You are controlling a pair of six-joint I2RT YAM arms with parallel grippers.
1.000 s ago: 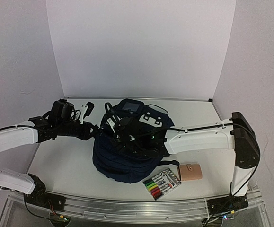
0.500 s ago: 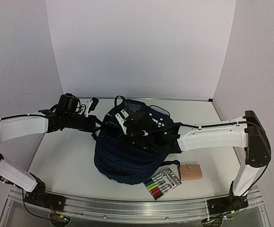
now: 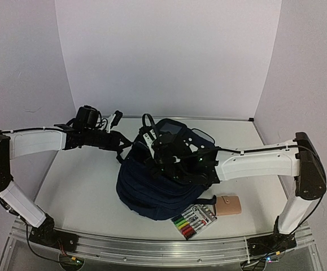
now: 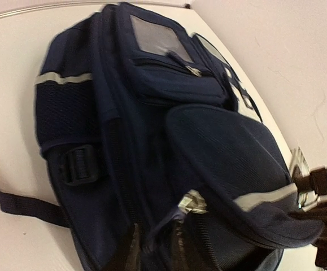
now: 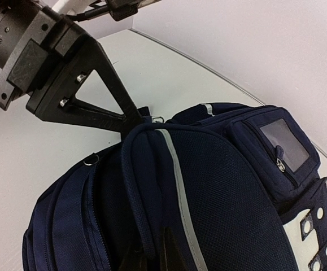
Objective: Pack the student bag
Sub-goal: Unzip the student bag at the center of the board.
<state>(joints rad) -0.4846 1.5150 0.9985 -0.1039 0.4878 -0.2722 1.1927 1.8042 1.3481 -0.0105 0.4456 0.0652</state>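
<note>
We find the left gripper point(image 4: 155, 254) at the upper left edge of the student bag point(image 3: 152, 192), fingers on either side of a zipper cord; we cannot tell whether it grips or is loose. The bag sits mid-table point(image 3: 78, 192), its window pocket toward the far wall. The right gripper point(image 5: 152, 257) is clenched on the bag's top flap seam. Rightward, near the bag, lies a marker pack point(image 3: 193, 220), with a tan wallet point(image 3: 229, 205) just beside it.

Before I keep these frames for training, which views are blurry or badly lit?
Left wrist view: the backpack is motion-blurred throughout. Right wrist view: its mesh is sharp, bottom edge dark. Top external view: evenly lit, soft shadows.
</note>
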